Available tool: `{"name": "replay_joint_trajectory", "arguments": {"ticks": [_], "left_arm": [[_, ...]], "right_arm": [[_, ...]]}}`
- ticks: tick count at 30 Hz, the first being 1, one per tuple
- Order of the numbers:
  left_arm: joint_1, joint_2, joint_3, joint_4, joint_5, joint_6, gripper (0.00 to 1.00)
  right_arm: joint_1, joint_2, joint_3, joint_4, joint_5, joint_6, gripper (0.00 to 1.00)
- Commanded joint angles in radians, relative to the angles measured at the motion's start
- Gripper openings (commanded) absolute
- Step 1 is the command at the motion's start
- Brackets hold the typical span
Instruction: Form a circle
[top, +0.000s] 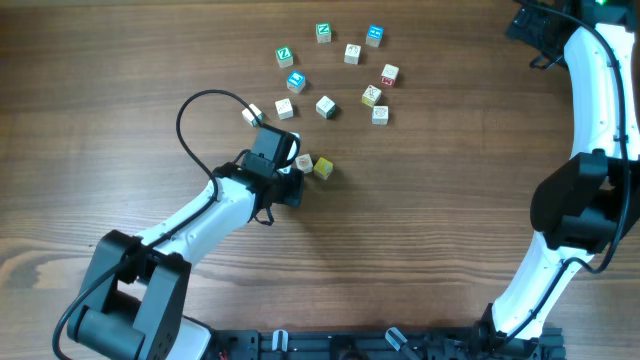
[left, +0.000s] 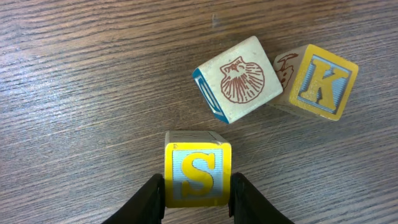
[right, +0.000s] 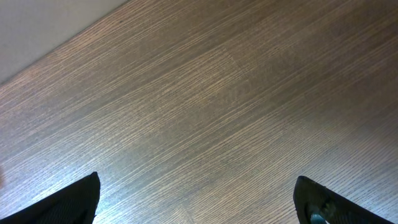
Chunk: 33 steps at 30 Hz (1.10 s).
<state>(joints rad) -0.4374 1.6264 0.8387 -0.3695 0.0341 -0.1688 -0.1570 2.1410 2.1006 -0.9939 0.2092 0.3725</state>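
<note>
My left gripper (left: 198, 198) is shut on a yellow block with a blue S face (left: 198, 173), one finger pressed to each side. Just ahead lie a white block with a shell drawing (left: 237, 86) and a yellow K block (left: 323, 81), touching each other. From overhead the left gripper (top: 287, 172) sits right beside this pair, the pale block (top: 304, 163) and the yellow block (top: 322, 168). Several more letter blocks (top: 326, 106) lie scattered farther back; no circle of blocks shows. My right gripper (right: 198, 199) stands wide open over bare wood at the far right corner (top: 528, 28).
The scattered blocks spread from a white one (top: 251, 115) at the left to one (top: 380, 115) at the right and back to a blue one (top: 374, 36). The left arm's black cable (top: 190, 110) loops over the table.
</note>
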Motion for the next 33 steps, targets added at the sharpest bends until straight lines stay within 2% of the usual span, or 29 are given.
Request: {"name": "replay_joint_trajectory", "arguments": {"ticks": [1,25,33], "left_arm": [[0.002,0.011,-0.007,0.0,-0.012,0.005,0.33],[0.002,0.011,-0.007,0.018,0.002,0.005,0.37],[0.002,0.011,-0.007,0.019,0.002,0.005,0.33]], "right_arm": [[0.004,0.013,-0.001,0.0,-0.008,-0.005,1.0],[0.004,0.013,-0.001,0.0,-0.008,-0.005,1.0],[0.004,0.013,-0.001,0.0,-0.008,-0.005,1.0]]}}
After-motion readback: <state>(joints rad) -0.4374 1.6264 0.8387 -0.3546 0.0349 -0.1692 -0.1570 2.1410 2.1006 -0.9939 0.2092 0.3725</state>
